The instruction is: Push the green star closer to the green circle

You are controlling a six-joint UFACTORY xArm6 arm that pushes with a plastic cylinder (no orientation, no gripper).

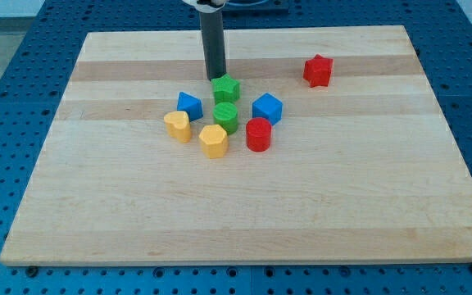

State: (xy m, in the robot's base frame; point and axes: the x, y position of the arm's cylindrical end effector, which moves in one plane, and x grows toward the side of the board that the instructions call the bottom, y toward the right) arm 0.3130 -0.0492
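Tip (215,78) just above star (226,88); circle (226,118) directly below star.

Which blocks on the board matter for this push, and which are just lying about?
Job: green star block, green circle block, my tip just above the star.
Lying about: blue blocks, yellow blocks, red cylinder, red star.
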